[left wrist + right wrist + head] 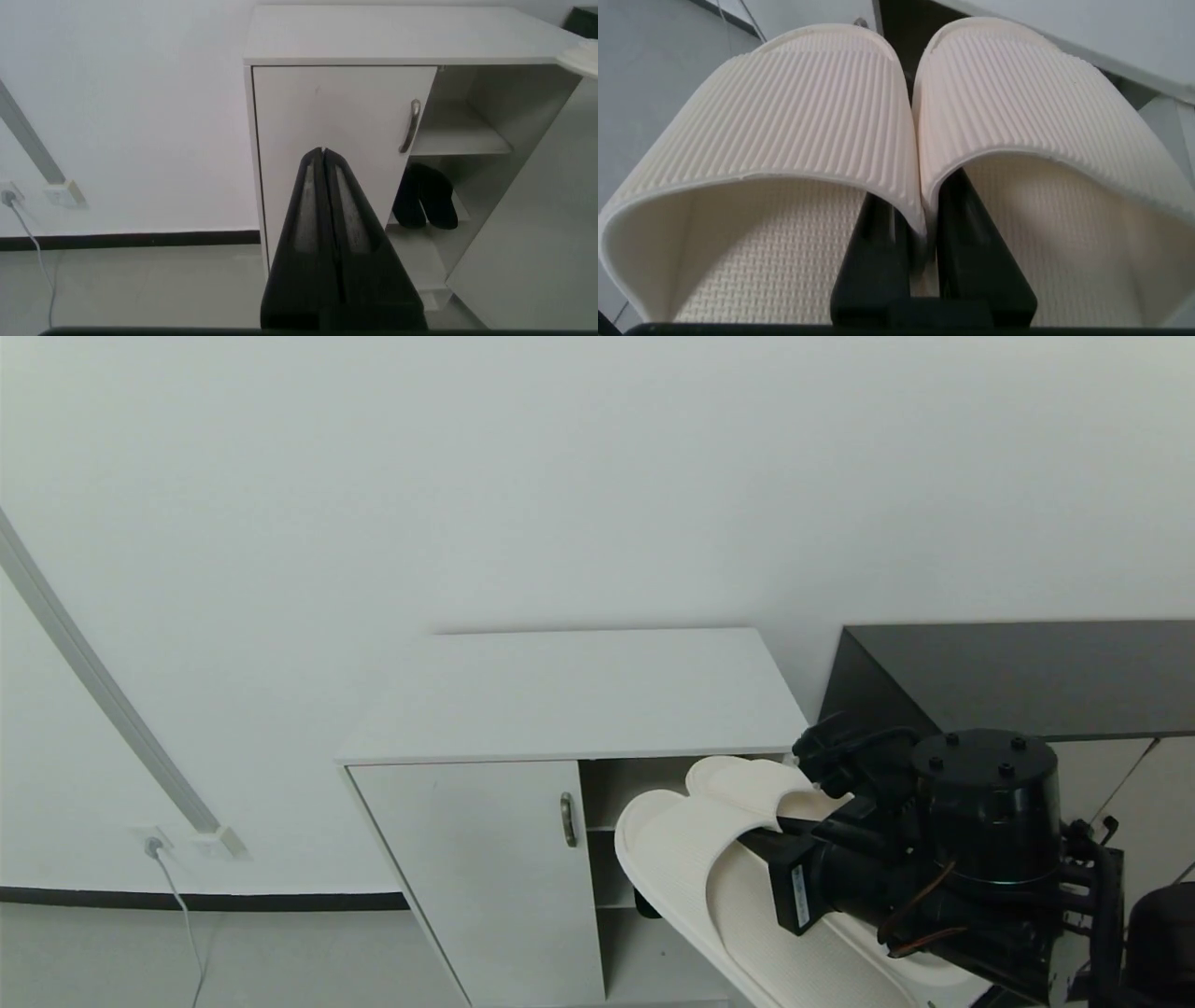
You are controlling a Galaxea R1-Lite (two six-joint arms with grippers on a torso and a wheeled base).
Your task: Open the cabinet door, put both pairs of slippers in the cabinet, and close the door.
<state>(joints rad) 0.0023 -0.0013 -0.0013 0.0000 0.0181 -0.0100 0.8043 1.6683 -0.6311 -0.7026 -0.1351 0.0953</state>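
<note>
A white cabinet is seen standing against a pale wall, its front lying toward 6 o'clock in the head view. The door on the 9 o'clock half of that front is shut, while the 3 o'clock half is open and its white shelves are exposed. A dark-topped counter is set just beside the cabinet at 3 o'clock.

A pair of cream slippers, ribbed across the uppers and stippled on the insoles, is held aloft at about 4 o'clock in the head view. The toes are pointed at the open compartment and are just in front of its shelves. A pair of black slippers is already stored upright on a lower shelf inside the open half.

The right gripper is clamped on the cream pair: one black finger is tucked inside each slipper, and the two adjoining side walls are pinched between them. The left gripper is held in front of the shut door, apart from it, its fingers pressed flat together with nothing between them.

A slim metal handle is fixed upright at the shut door's 3 o'clock edge
</note>
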